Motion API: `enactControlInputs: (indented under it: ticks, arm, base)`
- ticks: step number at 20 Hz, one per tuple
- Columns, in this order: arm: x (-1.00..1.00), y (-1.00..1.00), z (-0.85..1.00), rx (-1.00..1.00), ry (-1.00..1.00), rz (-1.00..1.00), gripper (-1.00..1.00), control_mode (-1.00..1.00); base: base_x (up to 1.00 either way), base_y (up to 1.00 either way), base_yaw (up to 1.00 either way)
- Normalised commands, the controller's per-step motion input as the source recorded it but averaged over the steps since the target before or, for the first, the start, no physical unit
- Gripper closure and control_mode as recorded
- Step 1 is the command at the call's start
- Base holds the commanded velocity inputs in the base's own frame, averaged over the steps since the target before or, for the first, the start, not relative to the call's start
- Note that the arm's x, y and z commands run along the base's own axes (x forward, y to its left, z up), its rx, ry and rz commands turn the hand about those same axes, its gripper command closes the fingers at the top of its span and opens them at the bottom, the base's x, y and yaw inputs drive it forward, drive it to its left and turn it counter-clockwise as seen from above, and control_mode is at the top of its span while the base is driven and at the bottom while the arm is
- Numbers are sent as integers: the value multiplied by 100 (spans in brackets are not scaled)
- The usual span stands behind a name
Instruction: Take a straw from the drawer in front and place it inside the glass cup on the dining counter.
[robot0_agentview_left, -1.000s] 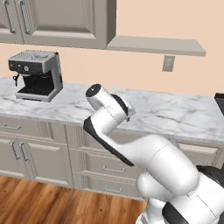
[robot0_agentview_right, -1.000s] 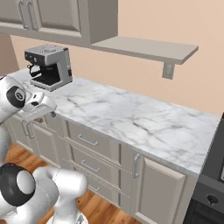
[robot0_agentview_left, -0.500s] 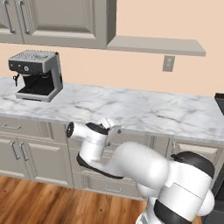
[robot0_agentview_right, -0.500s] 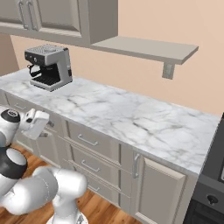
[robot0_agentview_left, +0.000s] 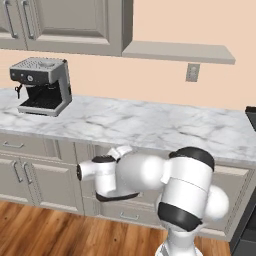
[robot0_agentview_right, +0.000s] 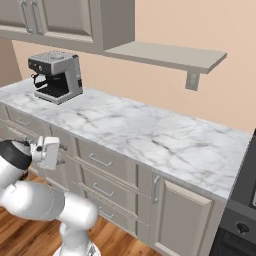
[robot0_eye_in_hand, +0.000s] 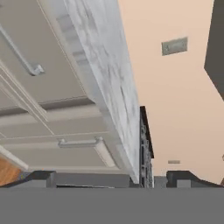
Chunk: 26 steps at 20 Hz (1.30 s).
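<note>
Arm motion is the news: a second ago the arm stood raised above the worktop (robot0_agentview_right: 150, 135); now it has folded low in front of the cabinets, bringing the gripper (robot0_agentview_right: 59, 154) down beside the drawer fronts below the marble edge. Gripper fingers (robot0_eye_in_hand: 39, 178) stand wide apart with nothing between them. In the right base view the gripper sits at about 8 o'clock, just beside the top drawer (robot0_agentview_right: 102, 159), whose bar handle is at its 3 o'clock. That drawer is shut, so the straw, presumably inside, is hidden. The espresso machine (robot0_agentview_left: 41, 85) sits untouched at 10 o'clock. Judging by this, the opening step is just starting: the handle must be gripped and pulled next.
</note>
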Motion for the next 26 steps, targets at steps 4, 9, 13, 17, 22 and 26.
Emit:
enactControlInputs:
  ticks: [4, 9, 13, 17, 22, 26]
  arm:
    - [11, 0, -50, -24, 0, 0, -100, -100]
    - [30, 0, -41, -15, 0, 0, -100, -100]
    - [31, 0, -41, -9, 0, 0, -100, -100]
    - [25, 0, -45, -5, 0, 0, -100, -100]
    - [33, 0, -37, 0, 0, 0, -100, -100]
    - [43, 0, -20, 0, 0, 2, -100, -100]
  base:
    - [0, 0, 0]
    - [0, 0, 0]
    - [0, 0, 0]
    - [0, 0, 0]
    - [0, 0, 0]
    - [0, 0, 0]
